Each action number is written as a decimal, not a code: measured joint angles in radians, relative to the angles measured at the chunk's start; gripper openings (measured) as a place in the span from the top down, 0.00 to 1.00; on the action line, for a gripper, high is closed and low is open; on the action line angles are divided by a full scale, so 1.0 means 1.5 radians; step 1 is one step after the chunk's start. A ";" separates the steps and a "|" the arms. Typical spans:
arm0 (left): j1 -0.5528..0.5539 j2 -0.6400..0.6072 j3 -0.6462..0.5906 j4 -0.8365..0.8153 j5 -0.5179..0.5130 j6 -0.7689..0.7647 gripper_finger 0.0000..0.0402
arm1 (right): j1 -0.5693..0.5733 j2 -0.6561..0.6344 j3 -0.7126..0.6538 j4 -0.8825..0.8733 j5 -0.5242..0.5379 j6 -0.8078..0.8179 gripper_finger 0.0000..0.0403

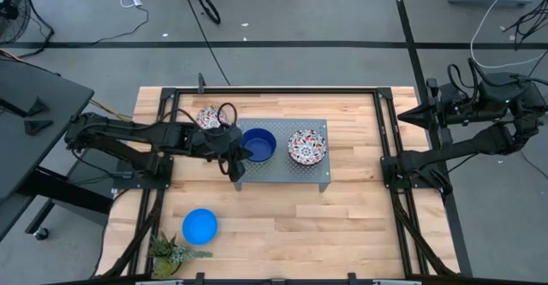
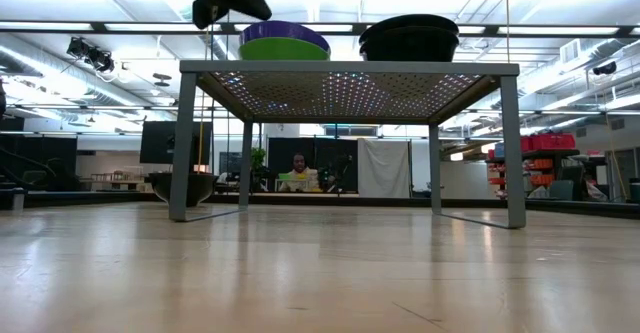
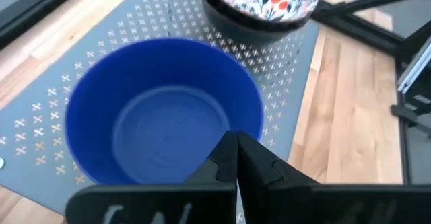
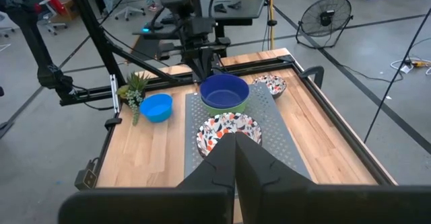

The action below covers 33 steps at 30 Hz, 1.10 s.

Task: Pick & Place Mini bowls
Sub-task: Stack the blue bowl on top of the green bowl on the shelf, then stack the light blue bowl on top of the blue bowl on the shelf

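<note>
A dark blue mini bowl point(image 1: 259, 145) sits nested in a green one point(image 4: 222, 105) on the left part of the raised grey perforated tray point(image 1: 282, 172). A floral mini bowl point(image 1: 307, 146) stands on the tray's right part. Another floral bowl point(image 1: 210, 117) rests on the table left of the tray. A bright blue bowl point(image 1: 199, 226) lies near the front left. My left gripper point(image 3: 236, 143) is shut just over the dark blue bowl's left rim point(image 3: 168, 177), with nothing between its fingers. My right gripper point(image 4: 236, 140) is shut, held high over the table's right edge.
A small spiky green plant point(image 1: 171, 252) stands at the front left corner. The tray stands on four legs point(image 2: 182, 143) with open space beneath. Black frame rails point(image 1: 390, 139) run along the table's sides. Bare wood lies in front of and to the right of the tray.
</note>
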 joint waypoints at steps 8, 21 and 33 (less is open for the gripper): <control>-0.005 0.013 -0.001 -0.023 0.012 -0.001 1.00 | 0.000 0.000 0.000 0.000 0.000 0.000 0.98; -0.005 0.012 0.004 0.005 0.001 0.002 1.00 | 0.000 0.000 0.000 0.000 0.000 0.000 0.98; -0.001 -0.014 0.058 -0.090 -0.024 0.037 1.00 | 0.000 0.000 0.000 0.000 0.000 0.000 0.98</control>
